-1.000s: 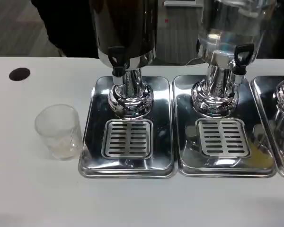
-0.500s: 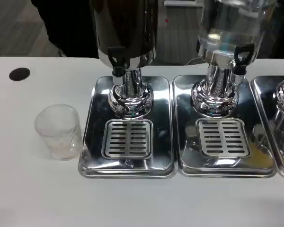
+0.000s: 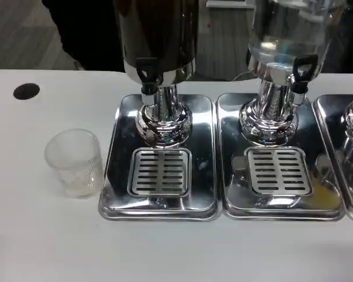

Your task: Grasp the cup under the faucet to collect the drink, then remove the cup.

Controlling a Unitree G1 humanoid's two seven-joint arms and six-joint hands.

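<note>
Cup beside the tray, away from the faucet

Cup (image 3: pixel 74 162): clear plastic, upright on the white counter (image 3: pixel 41 235), just left of the left drip tray (image 3: pixel 159 202). It stands on the bare counter, near the tray's left rim; contact with the rim cannot be told. A pale trace shows at its bottom; whether that is liquid cannot be told.

Left faucet (image 3: pixel 146 75): black handle, mounted on the dark-bodied dispenser (image 3: pixel 156 35), above a chrome pedestal (image 3: pixel 162 120). Slotted grate (image 3: pixel 160 171) lies in the tray in front of the pedestal, nothing standing on it.

Second dispenser (image 3: pixel 288 32), clear-bodied, stands to the right on its own tray (image 3: pixel 282 205), with a black faucet handle (image 3: pixel 300 71) and a matching grate (image 3: pixel 278 171). A third tray's edge (image 3: pixel 347 170) shows at far right.

Dark round spot (image 3: pixel 26 91) sits on the counter at far left, well apart from the cup.

Hand state: cannot be told for either the left hand or the right hand.
</note>
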